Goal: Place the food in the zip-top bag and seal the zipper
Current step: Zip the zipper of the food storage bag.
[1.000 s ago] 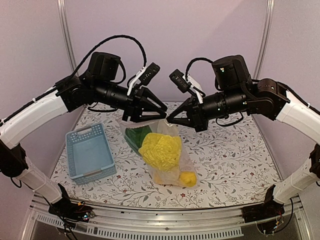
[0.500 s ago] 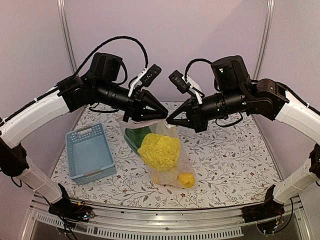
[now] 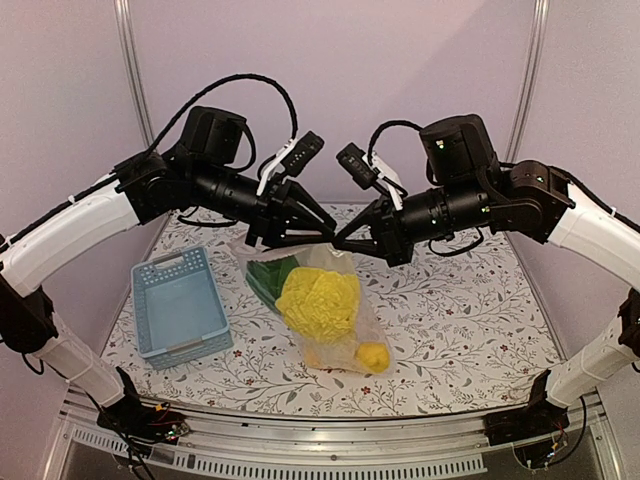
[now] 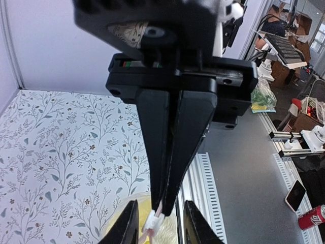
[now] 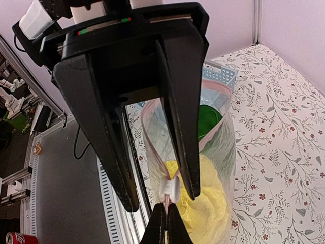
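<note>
Right gripper (image 5: 166, 213) is pinched shut on the bag's (image 3: 376, 322) mouth edge. Left gripper (image 5: 161, 201) stands open, astride the same edge. The bag, food (image 3: 320, 300) inside, hangs mid-table toward the near edge. The film looks limp and slippery, so it is best taken at the stiffer zipper (image 5: 144, 127).

Clear zip-top bag (image 5: 223, 152) pinched by right end effector (image 5: 166, 213), napa cabbage (image 5: 203, 201) inside
</note>
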Controlling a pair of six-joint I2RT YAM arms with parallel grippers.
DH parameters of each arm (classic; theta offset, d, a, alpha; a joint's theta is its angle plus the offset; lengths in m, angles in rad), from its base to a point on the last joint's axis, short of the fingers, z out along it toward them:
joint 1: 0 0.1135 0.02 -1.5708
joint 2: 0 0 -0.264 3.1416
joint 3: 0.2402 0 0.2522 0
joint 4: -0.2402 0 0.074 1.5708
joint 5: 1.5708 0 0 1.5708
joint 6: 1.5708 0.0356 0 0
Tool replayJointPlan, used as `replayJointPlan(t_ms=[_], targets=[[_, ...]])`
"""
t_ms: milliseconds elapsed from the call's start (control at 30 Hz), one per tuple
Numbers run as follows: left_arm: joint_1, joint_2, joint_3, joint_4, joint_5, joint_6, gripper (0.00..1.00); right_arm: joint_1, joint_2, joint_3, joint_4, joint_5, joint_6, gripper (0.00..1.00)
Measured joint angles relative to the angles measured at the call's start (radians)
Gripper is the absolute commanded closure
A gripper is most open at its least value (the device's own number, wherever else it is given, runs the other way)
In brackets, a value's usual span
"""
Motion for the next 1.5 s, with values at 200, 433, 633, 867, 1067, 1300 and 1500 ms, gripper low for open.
replayJointPlan(t_ms=[200, 433, 633, 867, 1067, 1300, 1500], targets=[[0.000, 0.006, 0.001, -0.003, -0.002, 0.005, 0.66, 0.000, 0.000, -0.001, 0.000, 0.000, 0.005, 1.00], [0.000, 0.017, 0.004, -0.023, -0.016, 0.022, 0.84, 0.000, 0.000, -0.006, 0.004, 0.003, 0.009, 1.00], [-0.002, 0.017, 0.005, -0.028, -0.021, 0.026, 0.92, -0.005, 0.000, -0.007, 0.002, 0.008, 0.009, 1.00], [-0.002, 0.017, 0.005, -0.034, -0.031, 0.026, 1.00, -0.006, 0.000, -0.011, 0.003, 0.025, 0.010, 1.00], [-0.002, 0.017, 0.005, -0.034, -0.049, 0.027, 1.00, -0.004, 0.000, -0.013, 0.006, 0.068, 0.019, 1.00], [-0.002, 0.017, 0.005, -0.034, -0.084, 0.036, 1.00, 0.004, 0.000, -0.017, 0.014, 0.124, 0.036, 1.00], [-0.002, 0.017, 0.005, -0.029, -0.114, 0.045, 1.00, 0.009, 0.000, -0.021, 0.023, 0.167, 0.039, 1.00]])
